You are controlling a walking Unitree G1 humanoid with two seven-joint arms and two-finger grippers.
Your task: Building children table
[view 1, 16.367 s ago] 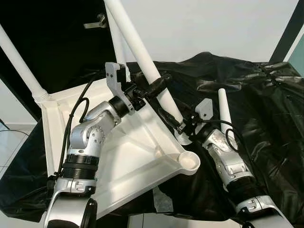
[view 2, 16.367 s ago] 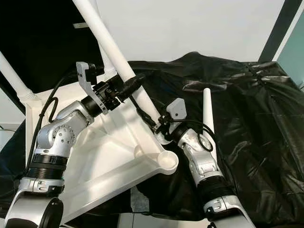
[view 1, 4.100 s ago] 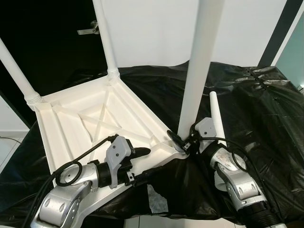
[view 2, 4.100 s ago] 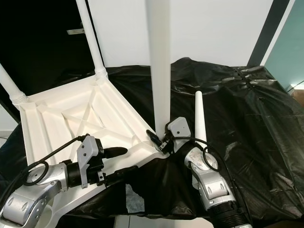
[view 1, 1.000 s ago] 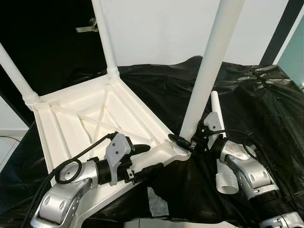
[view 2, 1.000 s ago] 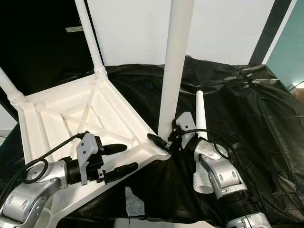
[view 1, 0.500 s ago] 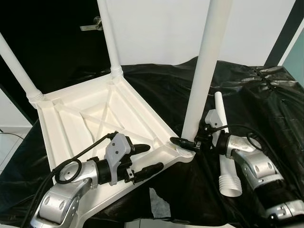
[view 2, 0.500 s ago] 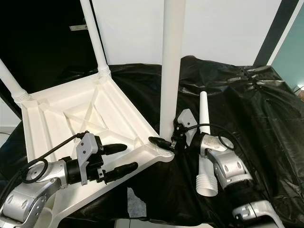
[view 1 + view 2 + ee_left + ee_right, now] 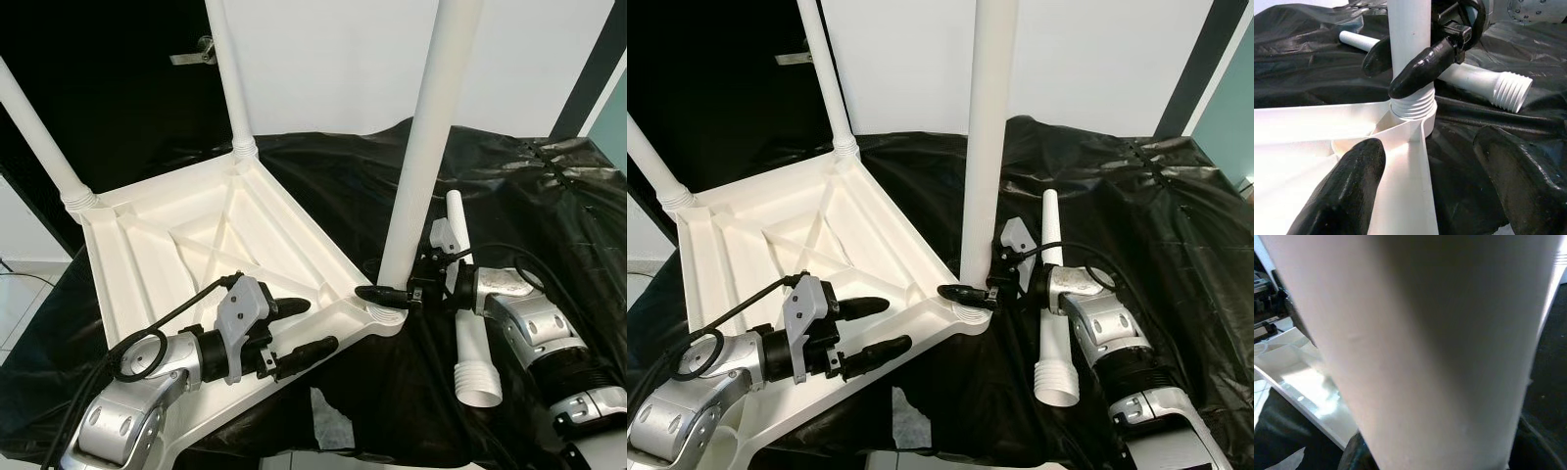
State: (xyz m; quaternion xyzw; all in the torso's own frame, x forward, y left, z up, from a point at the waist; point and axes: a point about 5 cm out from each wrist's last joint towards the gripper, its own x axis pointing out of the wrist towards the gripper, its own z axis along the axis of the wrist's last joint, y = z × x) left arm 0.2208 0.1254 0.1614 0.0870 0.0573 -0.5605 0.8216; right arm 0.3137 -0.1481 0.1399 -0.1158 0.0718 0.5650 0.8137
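The right end effector (image 9: 392, 294) grips the base of the upright white table leg (image 9: 423, 157) seated in the upturned tabletop's (image 9: 186, 255) corner socket. The left end effector (image 9: 299, 325) hovers released beside the tabletop's edge, while a loose leg (image 9: 468, 323) lies on the black sheet (image 9: 549, 215).

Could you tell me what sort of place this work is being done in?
Probably an indoor room set up for furniture assembly: a black plastic sheet covers the work surface, a plain white wall stands behind, and a dark door with a lever handle is at the left.
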